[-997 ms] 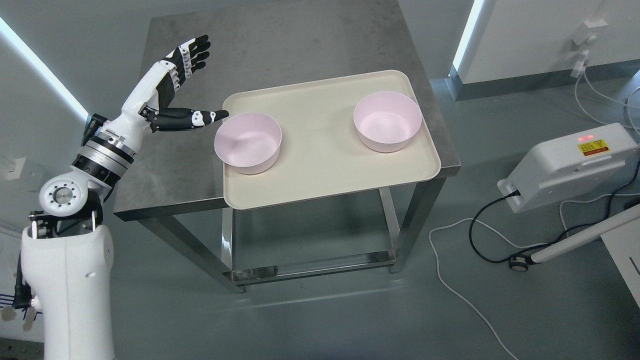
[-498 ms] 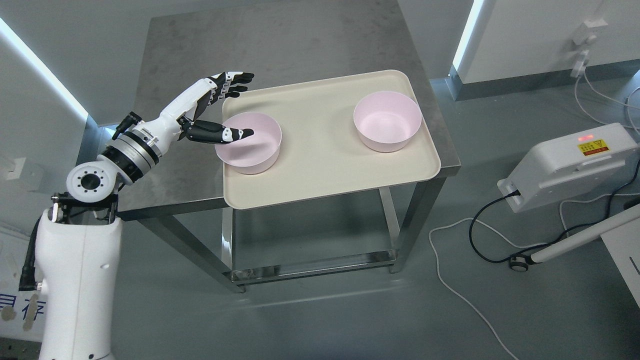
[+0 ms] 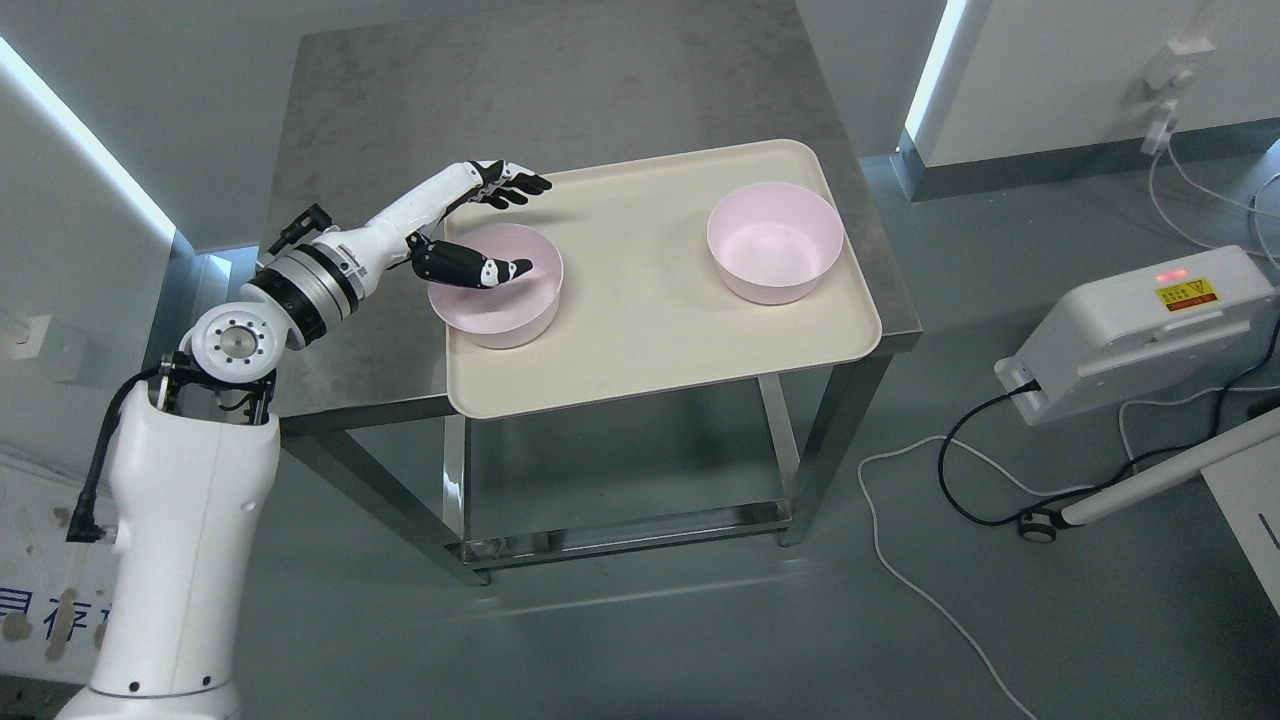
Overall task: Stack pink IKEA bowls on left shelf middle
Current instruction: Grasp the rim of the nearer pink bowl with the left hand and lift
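Observation:
Two pink bowls stand on a cream tray (image 3: pixel 650 330) on a steel table. The left bowl (image 3: pixel 505 310) is near the tray's left edge, the right bowl (image 3: pixel 775 245) near its far right corner. My left hand (image 3: pixel 520 225) is open over the left bowl: the thumb reaches over the bowl's inside, the other fingers (image 3: pixel 510 187) are spread beyond the bowl's far rim. The hand holds nothing. The right arm is out of view.
The steel table (image 3: pixel 380 110) has bare surface behind and left of the tray. A white device (image 3: pixel 1140 330) with cables lies on the floor at the right. A white wall panel (image 3: pixel 1050 70) stands at the back right.
My left arm has swung right, from beside the tray to over the left bowl. The thumb now lies over the bowl's inside. The bowls have not moved.

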{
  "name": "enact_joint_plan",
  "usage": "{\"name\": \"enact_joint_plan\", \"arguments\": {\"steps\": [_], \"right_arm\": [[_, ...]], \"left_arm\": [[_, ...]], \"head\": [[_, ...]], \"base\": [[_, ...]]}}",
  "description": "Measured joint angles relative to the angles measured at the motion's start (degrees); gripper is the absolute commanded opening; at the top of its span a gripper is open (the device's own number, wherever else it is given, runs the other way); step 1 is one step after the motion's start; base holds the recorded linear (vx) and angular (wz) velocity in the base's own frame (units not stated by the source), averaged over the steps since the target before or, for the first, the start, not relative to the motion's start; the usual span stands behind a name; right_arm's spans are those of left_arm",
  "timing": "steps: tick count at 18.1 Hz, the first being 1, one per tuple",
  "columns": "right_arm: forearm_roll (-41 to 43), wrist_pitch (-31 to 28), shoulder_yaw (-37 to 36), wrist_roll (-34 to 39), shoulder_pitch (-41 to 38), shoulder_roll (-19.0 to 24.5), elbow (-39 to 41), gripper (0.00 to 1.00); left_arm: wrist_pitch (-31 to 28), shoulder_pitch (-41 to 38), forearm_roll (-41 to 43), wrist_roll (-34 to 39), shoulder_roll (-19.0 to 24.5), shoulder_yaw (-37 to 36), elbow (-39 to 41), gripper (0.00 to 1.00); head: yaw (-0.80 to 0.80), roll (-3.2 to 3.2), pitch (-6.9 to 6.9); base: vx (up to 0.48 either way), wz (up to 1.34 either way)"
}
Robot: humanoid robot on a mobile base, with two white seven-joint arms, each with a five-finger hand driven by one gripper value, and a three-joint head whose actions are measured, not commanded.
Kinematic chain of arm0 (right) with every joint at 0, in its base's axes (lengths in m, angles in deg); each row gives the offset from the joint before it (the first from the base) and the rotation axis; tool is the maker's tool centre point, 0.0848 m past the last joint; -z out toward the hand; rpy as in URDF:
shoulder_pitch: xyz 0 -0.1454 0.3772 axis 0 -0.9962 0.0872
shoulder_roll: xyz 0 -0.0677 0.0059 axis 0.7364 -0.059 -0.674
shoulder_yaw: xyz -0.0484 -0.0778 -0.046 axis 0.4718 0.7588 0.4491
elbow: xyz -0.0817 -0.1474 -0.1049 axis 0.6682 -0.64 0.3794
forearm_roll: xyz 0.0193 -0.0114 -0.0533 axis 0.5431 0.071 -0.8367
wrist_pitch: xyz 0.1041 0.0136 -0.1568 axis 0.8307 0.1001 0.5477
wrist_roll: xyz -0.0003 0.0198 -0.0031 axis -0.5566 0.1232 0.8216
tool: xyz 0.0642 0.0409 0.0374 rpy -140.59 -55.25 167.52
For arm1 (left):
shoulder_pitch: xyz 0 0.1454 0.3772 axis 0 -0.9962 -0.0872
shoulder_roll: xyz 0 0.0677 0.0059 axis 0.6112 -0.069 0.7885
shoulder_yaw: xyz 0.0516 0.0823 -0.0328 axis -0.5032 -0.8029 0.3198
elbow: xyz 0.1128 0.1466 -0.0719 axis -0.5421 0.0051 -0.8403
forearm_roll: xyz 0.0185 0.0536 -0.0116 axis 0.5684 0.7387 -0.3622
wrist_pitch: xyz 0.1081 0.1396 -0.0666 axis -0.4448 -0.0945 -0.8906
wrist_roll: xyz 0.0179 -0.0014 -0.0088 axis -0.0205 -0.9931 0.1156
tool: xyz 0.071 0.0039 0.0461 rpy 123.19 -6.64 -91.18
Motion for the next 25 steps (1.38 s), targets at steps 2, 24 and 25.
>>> {"name": "enact_joint_plan", "arguments": {"steps": [2,24,25], "right_arm": [[0.0,0.0,0.0,0.0,0.0,0.0,0.0,1.0],[0.0,-0.02,0.0,0.0,0.0,0.0,0.0,1.0],[0.0,-0.02,0.0,0.0,0.0,0.0,0.0,1.0]], "left_arm": [[2.37,0.39,2.37,-0.05,0.03,-0.89,-0.71,0.52],[18.06,4.18,15.64,-0.16,-2.1,-2.24,-8.13,0.0],[18.43,4.29,15.65,-0.14,-2.2,-1.94,-8.29,0.01]], "head": [[0.0,0.0,0.0],[0.0,0.0,0.0],[0.0,0.0,0.0]], "base": [[0.0,0.0],[0.0,0.0],[0.0,0.0]]}}
